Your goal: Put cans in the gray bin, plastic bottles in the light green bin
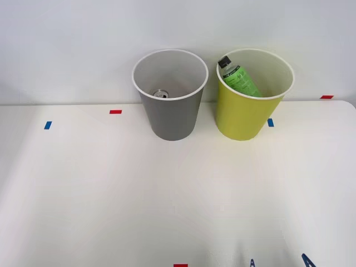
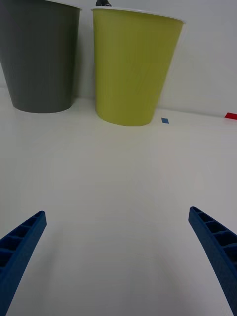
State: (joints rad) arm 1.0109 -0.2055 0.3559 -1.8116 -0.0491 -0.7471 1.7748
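Slim green bottle (image 1: pixel 240 78) with black cap leans in light green bin (image 1: pixel 245 114)

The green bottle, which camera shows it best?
The front view: the green bottle leans inside the light green bin, cap and label visible. The right wrist view catches just a dark tip above that bin's rim.
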